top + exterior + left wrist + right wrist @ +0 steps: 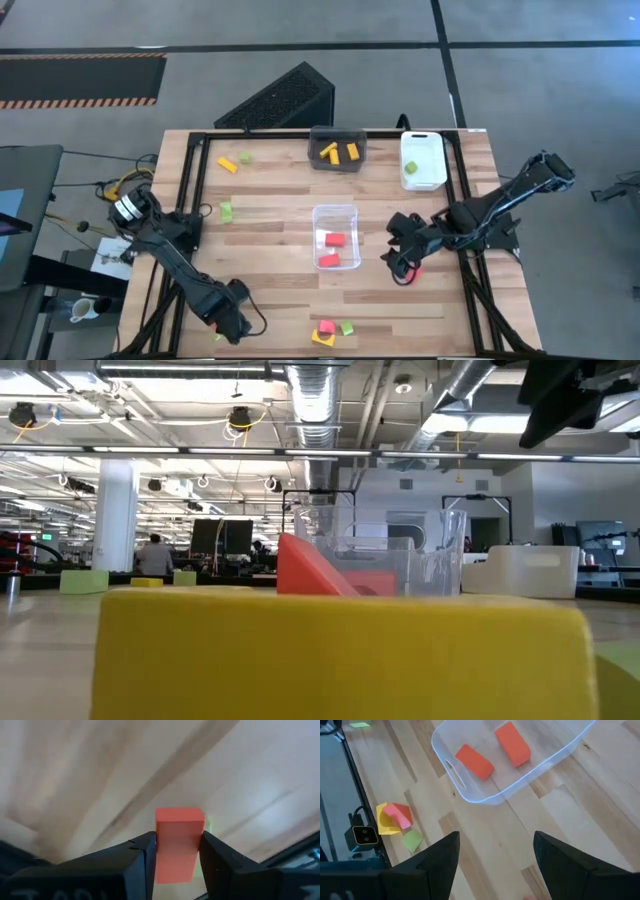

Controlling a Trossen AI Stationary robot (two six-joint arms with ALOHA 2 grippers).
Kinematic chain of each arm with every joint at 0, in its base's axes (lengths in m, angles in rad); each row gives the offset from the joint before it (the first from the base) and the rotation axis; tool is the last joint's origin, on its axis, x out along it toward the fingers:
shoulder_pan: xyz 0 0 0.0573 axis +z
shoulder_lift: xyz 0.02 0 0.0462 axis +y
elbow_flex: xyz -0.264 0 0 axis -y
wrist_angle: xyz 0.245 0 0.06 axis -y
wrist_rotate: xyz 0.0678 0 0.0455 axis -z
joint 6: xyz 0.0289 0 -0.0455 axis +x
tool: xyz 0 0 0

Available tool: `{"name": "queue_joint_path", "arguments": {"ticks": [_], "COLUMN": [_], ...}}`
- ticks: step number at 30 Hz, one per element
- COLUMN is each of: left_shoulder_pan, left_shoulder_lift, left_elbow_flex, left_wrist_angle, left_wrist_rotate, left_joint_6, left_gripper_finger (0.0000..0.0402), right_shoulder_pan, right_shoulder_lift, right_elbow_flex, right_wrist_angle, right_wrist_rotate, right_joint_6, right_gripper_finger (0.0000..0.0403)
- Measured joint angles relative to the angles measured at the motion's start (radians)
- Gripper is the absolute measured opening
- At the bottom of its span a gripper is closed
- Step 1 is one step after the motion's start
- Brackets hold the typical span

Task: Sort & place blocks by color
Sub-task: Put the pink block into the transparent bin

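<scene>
My left gripper (228, 322) is at the table's near left corner, shut on a red block (177, 845). A sliver of green (207, 826) shows behind that block. My right gripper (495, 865) hangs open over bare wood just right of the clear bin (335, 212), which holds two red blocks (475, 761) (512, 743). Yellow blocks (340, 152) lie in the dark bin. A green block (411, 168) lies in the white bin. By the near edge, a red wedge (326, 327), a yellow block (321, 339) and a green block (347, 327) lie together. My left gripper pinches the red block between its two fingers (142, 855), one on each long side (161, 847). The block's far end sticks out past the fingertips. Whether it is clear of the table, I cannot tell.
A yellow block (228, 165) and a green block (245, 157) lie near the far left corner. Another green block (226, 211) lies farther toward the near side. The dark bin (338, 133) and the white bin (423, 143) stand along the far edge. A small red thing (415, 271) shows beside my right gripper.
</scene>
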Motion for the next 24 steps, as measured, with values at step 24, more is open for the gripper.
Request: {"name": "queue_joint_path", "arguments": {"ticks": [24], "left_shoulder_pan": [0.705], "left_shoulder_lift": [-0.366], "left_elbow_flex": [0.059], "left_wrist_angle": [0.533], "left_wrist_rotate": [-0.444], "left_joint_6": [0.990], "left_gripper_finger": [0.0089], "right_shoulder_pan": [0.033], "right_shoulder_lift": [0.000], "right_elbow_flex": [0.000], "right_wrist_angle": [0.186], "right_wrist_rotate": [0.301], "right_joint_6": [0.107], "right_gripper_finger": [0.0276]}}
